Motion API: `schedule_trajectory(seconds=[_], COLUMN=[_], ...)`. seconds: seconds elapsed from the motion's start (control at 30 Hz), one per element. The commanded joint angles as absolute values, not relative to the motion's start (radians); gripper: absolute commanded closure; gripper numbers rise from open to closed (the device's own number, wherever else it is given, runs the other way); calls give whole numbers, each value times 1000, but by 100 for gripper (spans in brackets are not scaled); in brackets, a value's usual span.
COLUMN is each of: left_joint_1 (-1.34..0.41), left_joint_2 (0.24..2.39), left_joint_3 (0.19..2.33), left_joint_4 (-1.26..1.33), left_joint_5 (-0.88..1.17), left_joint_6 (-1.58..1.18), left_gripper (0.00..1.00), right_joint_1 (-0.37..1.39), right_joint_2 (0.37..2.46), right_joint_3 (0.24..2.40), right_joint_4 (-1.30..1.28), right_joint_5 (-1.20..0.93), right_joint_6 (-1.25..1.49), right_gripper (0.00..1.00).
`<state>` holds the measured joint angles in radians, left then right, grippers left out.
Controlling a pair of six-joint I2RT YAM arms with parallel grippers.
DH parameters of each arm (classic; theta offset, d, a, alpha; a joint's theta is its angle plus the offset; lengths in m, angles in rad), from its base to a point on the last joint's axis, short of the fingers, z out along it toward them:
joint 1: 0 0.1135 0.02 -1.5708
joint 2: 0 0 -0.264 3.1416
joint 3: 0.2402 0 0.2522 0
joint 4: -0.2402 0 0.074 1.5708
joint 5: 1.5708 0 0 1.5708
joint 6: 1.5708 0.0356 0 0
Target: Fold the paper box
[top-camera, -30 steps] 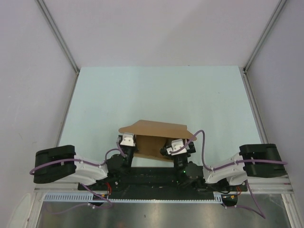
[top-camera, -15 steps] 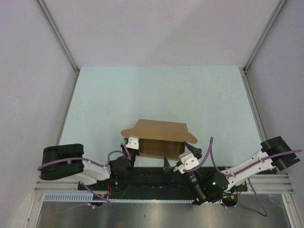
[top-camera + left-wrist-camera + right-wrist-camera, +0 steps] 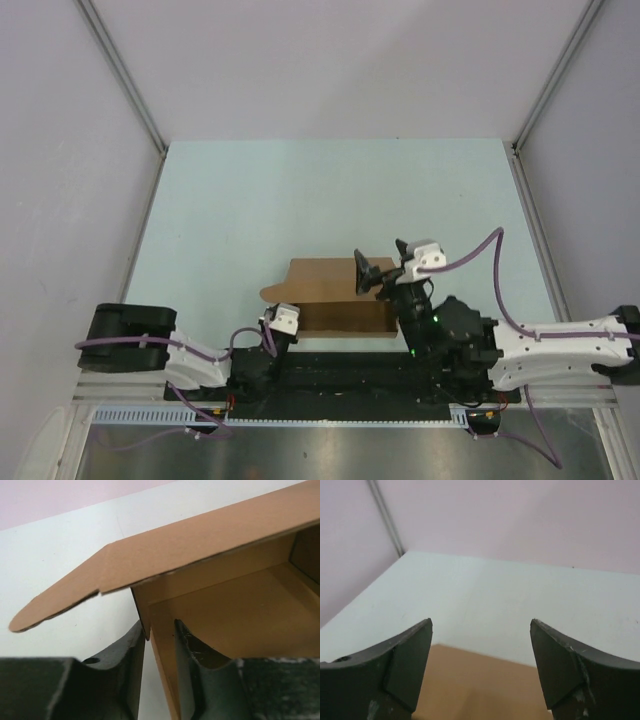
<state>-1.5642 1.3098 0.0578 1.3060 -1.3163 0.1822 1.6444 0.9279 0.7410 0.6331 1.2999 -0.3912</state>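
- Pale table (image 3: pixel 220 200) between pink walls; both arms sit at its near edge.
- Left gripper (image 3: pixel 159 625): the jaws stand narrowly apart, astride the side wall (image 3: pixel 161 660) of the box (image 3: pixel 335 300). One finger is outside the box and one inside. Whether they pinch the wall I cannot tell.
- Just above its fingertips the lid (image 3: pixel 200 545) hangs half raised. The lid's rounded tab (image 3: pixel 30 620) juts out past the outer finger.
- Right gripper (image 3: pixel 480 622): the jaws are spread wide and hold nothing. It hovers over the lid, with cardboard just below and between the fingers.
- Pose: the left arm is folded low and close to its base, wrist pointing forward into the box. The right arm comes in from the right, wrist lifted above the box.
- Step, as I judge it: the walls are up and the lid is being closed.
- Next move: the right gripper should press the lid down. The left gripper should clear the wall so the tab can tuck inside.
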Motion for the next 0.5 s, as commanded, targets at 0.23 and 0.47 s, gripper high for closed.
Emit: schedule_trajectory(seconds=[0.23, 0.47], left_joint_1=[-1697, -1847], left_joint_2=[1200, 1097], left_joint_3=[14, 35], left_joint_4=[1724, 1718], left_joint_5=[-1551, -1608], left_joint_6=[302, 485], left_gripper=[51, 45], right_joint_1=[1355, 1351], right_joint_2=[1070, 1121], right_joint_3=[721, 635], right_joint_4=[-81, -71], right_joint_5=[767, 729], right_joint_6=[348, 437], right_gripper=[57, 63])
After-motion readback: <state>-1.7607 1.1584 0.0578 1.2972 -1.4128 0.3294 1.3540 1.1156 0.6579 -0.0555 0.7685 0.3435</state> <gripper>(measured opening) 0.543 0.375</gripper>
